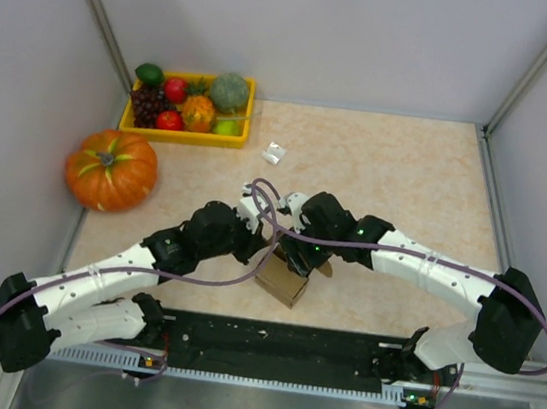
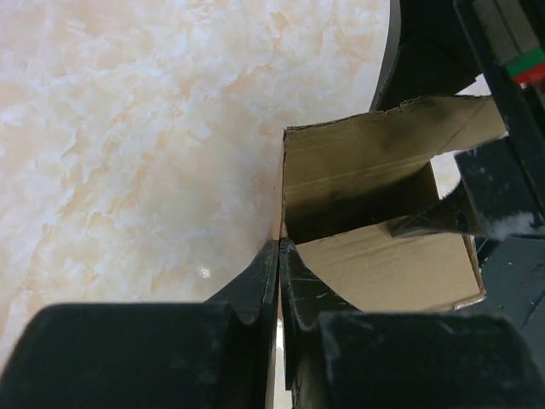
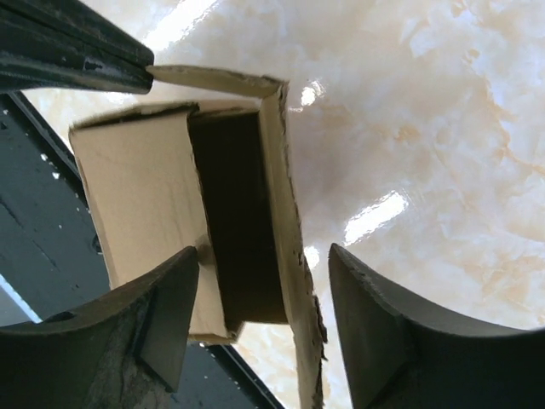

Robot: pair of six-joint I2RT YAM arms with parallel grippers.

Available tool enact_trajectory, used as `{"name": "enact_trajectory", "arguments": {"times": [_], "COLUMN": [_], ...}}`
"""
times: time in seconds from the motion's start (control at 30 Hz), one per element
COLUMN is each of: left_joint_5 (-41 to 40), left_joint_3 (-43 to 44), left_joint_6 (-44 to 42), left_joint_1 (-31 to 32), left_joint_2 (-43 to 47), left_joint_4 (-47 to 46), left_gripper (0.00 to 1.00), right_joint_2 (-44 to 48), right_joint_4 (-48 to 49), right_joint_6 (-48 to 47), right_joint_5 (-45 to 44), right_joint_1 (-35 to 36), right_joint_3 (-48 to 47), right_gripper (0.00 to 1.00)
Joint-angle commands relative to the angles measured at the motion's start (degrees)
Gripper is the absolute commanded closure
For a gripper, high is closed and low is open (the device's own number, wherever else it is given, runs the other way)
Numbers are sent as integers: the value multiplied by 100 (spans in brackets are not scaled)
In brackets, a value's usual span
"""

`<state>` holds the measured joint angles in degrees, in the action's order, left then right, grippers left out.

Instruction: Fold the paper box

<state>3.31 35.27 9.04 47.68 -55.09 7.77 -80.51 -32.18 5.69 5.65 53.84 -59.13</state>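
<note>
- The paper box is held open-topped above the marbled table, near its front edge and between the two wrists. Its walls are upright and its flaps are not yet folded in.
- The left gripper is pressed tight on a thin edge of cardboard at one corner, pinning that side.
- The right gripper stands apart, one finger inside the cavity and the other outside. A wall lies between them, and neither pad clearly presses it.
- The step in hand looks like steadying the box while a wall or flap is creased. The left pinch should hold without tugging. The right should close along the score line, so the thin board bends there rather than buckles.
- From above, the arms cover most of the box, so its base and far flaps cannot be made out.
- Well apart, at the far left, sit a pumpkin and a yellow tray of fruit, with a small white scrap just right of the tray.
</note>
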Motion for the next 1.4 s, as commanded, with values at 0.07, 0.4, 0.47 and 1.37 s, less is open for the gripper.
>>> {"name": "enact_trajectory", "arguments": {"times": [0.07, 0.4, 0.47, 1.37], "left_joint_5": [100, -5, -76, 276], "left_joint_3": [42, -319, -223, 455], "left_joint_6": [695, 1259, 1039, -676], "left_joint_1": [13, 4, 4, 13], "left_joint_2": [288, 886, 860, -415], "left_joint_4": [233, 75, 93, -294], "left_gripper": [86, 45, 39, 94], "right_joint_2": [123, 79, 79, 88], "right_joint_4": [81, 54, 28, -95], "right_joint_6": [125, 239, 292, 686], "right_joint_5": [77, 235, 305, 271], "right_joint_1": [-6, -6, -14, 3], "right_joint_3": [-318, -397, -423, -555], "right_gripper": [44, 61, 60, 51]}}
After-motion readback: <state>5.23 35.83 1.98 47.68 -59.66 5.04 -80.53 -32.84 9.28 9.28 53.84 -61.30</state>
